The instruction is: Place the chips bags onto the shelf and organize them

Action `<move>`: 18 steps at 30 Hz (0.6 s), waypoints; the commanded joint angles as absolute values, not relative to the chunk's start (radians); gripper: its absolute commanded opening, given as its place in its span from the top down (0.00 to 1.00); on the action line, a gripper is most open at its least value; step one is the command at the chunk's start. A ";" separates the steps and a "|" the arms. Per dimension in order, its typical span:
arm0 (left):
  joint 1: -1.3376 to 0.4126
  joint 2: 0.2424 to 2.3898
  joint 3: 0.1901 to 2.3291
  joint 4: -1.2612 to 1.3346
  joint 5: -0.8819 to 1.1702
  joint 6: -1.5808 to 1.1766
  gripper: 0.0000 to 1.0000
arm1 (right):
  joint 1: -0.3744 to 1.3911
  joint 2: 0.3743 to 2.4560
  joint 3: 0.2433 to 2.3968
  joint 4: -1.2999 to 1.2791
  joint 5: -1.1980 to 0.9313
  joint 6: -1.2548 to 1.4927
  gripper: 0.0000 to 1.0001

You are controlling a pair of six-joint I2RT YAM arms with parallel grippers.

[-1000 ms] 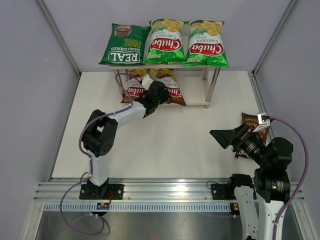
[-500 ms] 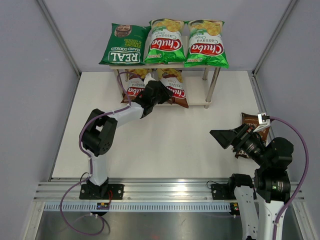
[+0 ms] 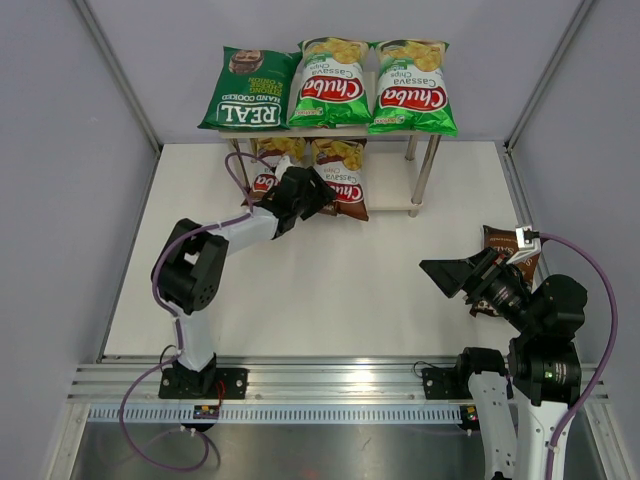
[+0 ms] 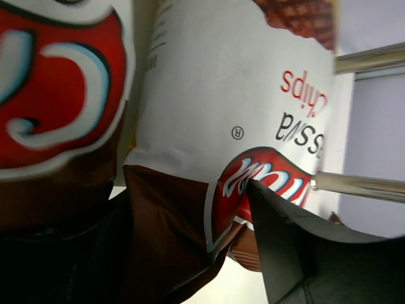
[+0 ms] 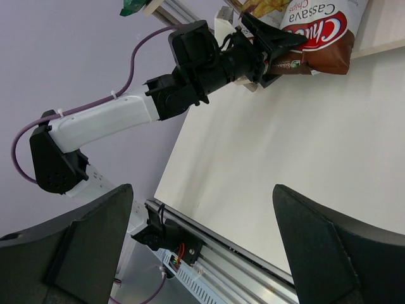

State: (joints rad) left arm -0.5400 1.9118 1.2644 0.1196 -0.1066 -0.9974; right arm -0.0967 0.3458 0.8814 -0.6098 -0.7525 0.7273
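From above, the small two-tier wood-board shelf (image 3: 392, 198) at the far edge of the white table (image 3: 330, 290) bears the dark green "REAL" bag (image 3: 247, 90) and two bright green "Chuba" bags (image 3: 331, 82) (image 3: 411, 88) on top and two brown-red "Chuba" bags (image 3: 265, 168) below, while the dark brown bag (image 3: 497, 242) lies by the table's right edge. The left wrist view shows the left gripper (image 4: 190, 253) opening at the bottom hem of the second brown-red bag (image 4: 221, 95) on the lower board. The right wrist view shows the right gripper (image 5: 202, 240) wide open and empty, so I judge five bags are shelved or nearly so, and only the dark brown one is left.

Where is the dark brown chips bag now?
In the top view, the dark brown bag lies near the right edge of the table, partly hidden behind the right arm, apart from the shelf.
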 commanded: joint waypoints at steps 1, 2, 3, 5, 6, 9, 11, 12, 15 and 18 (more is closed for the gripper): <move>-0.549 1.849 1.253 0.037 -0.176 -0.979 0.31 | -0.087 0.341 0.914 -0.575 -0.770 0.736 0.01; -0.554 1.838 1.253 0.025 -0.195 -0.977 0.30 | -0.087 0.342 0.914 -0.575 -0.770 0.738 0.01; -0.560 1.823 1.255 0.003 -0.233 -0.974 0.28 | -0.087 0.341 0.913 -0.575 -0.769 0.738 0.01; -0.575 1.810 1.273 -0.046 -0.276 -0.971 0.25 | -0.087 0.339 0.913 -0.574 -0.770 0.741 0.01; -0.578 1.804 1.279 -0.092 -0.297 -0.968 0.24 | -0.087 0.339 0.913 -0.574 -0.772 0.742 0.01; -0.583 1.801 1.298 -0.109 -0.319 -0.953 0.19 | -0.087 0.337 0.914 -0.574 -0.772 0.742 0.01; -0.584 1.815 1.325 -0.152 -0.319 -0.937 0.12 | -0.087 0.337 0.911 -0.572 -0.772 0.744 0.01; -0.589 1.816 1.345 -0.159 -0.321 -0.933 0.12 | -0.087 0.339 0.910 -0.572 -0.772 0.744 0.01; -0.603 1.813 1.371 -0.205 -0.354 -0.930 0.12 | -0.087 0.339 0.911 -0.572 -0.773 0.747 0.01; -0.627 1.796 1.399 -0.287 -0.434 -0.917 0.11 | -0.087 0.339 0.911 -0.569 -0.778 0.750 0.01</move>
